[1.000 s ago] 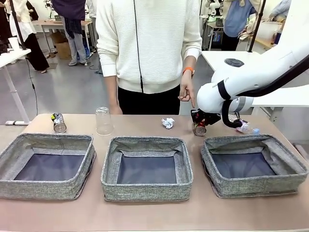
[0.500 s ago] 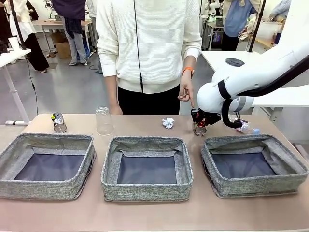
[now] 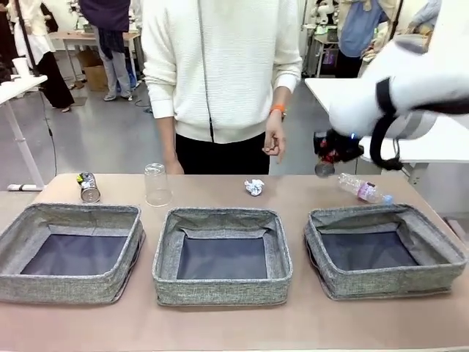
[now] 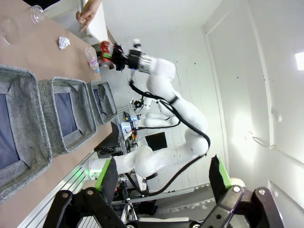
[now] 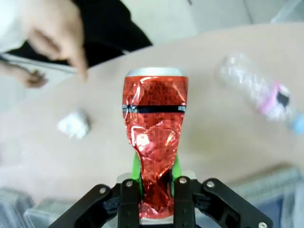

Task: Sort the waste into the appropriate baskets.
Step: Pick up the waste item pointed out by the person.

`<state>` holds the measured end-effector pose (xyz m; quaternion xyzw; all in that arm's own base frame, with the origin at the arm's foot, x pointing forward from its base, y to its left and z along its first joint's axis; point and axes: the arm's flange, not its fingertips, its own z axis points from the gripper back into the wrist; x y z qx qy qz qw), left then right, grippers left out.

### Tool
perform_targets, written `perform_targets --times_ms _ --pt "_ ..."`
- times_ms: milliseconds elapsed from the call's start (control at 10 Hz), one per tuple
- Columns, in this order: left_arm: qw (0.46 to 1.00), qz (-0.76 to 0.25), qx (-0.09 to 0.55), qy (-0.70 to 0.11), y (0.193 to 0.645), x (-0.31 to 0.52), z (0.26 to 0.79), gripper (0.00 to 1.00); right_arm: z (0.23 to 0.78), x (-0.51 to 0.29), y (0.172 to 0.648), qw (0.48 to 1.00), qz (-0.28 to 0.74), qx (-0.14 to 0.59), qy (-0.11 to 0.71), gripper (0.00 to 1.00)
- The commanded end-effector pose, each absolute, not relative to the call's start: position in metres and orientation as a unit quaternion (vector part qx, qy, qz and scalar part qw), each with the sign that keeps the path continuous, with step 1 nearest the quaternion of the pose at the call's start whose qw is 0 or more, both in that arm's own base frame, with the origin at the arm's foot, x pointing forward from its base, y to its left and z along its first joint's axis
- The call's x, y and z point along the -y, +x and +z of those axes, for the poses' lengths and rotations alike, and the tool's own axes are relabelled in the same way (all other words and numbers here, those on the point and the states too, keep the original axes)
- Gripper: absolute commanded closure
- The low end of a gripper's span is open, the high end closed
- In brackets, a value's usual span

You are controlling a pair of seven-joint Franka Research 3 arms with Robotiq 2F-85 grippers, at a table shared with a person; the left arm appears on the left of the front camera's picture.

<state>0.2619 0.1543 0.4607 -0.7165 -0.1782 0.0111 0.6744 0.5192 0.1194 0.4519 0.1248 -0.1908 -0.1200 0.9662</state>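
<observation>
- The left gripper (image 4: 161,183) is hanging high off the table's side, its jaws spread wide with nothing between them.
- Three grey baskets are sitting in a row along the near edge: the left basket (image 3: 66,287), the middle basket (image 3: 220,292) and the right basket (image 3: 388,284), each showing a bare dark bottom.
- Beyond them, the silver-dark can (image 3: 89,188) is lying behind the left basket, with the clear plastic cup (image 3: 157,183) standing upside down just beside it.
- The crumpled white paper ball (image 3: 254,187) is resting behind the middle basket.
- The clear bottle (image 3: 363,189) is lying on its side behind the right basket.
- Above the bottle, the right gripper (image 3: 333,150) is pinching the crushed red can (image 5: 154,118) by its narrow end, off the table.
- The person's hand (image 3: 274,145) is hanging at the far edge.
</observation>
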Motion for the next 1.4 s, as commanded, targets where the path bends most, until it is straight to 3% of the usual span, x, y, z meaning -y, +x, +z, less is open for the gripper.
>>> perform_targets --times_ms 0,100,300,400,500,800,900,1000,1100,1300 --pt "0.666 0.004 0.187 -0.722 0.261 -0.152 0.463 0.00 0.506 -0.162 0.404 0.969 -0.018 0.093 0.229 0.86" --pt "0.666 0.004 0.187 -0.722 0.261 -0.152 0.463 0.00 0.505 -0.189 0.368 0.976 0.060 -0.018 0.211 0.86" --pt "0.666 0.004 0.187 -0.722 0.261 -0.152 0.463 0.00 0.498 -0.207 0.338 0.987 0.067 0.006 0.149 0.86" --pt "0.666 0.004 0.187 -0.722 0.261 -0.152 0.463 0.00 0.497 -0.197 0.344 0.984 0.072 0.013 0.161 0.86" --pt "0.666 0.004 0.187 -0.722 0.261 -0.152 0.463 0.00 0.505 -0.220 0.320 0.980 0.057 0.005 0.190 0.86" --pt "0.666 0.004 0.187 -0.722 0.261 -0.152 0.463 0.00 0.505 -0.220 0.320 0.980 0.057 0.005 0.190 0.86" --pt "0.666 0.004 0.187 -0.722 0.261 -0.152 0.463 0.00 0.501 -0.217 0.318 0.982 0.062 -0.006 0.179 0.74" --pt "0.666 0.004 0.187 -0.722 0.261 -0.152 0.463 0.00 0.479 -0.230 0.338 0.981 0.040 -0.057 0.179 0.74" --pt "0.666 0.004 0.187 -0.722 0.261 -0.152 0.463 0.00 0.487 -0.277 0.368 0.995 -0.011 -0.059 0.074 0.74" --pt "0.666 0.004 0.187 -0.722 0.261 -0.152 0.463 0.00 0.534 -0.353 0.388 0.999 -0.004 -0.037 0.003 0.74"
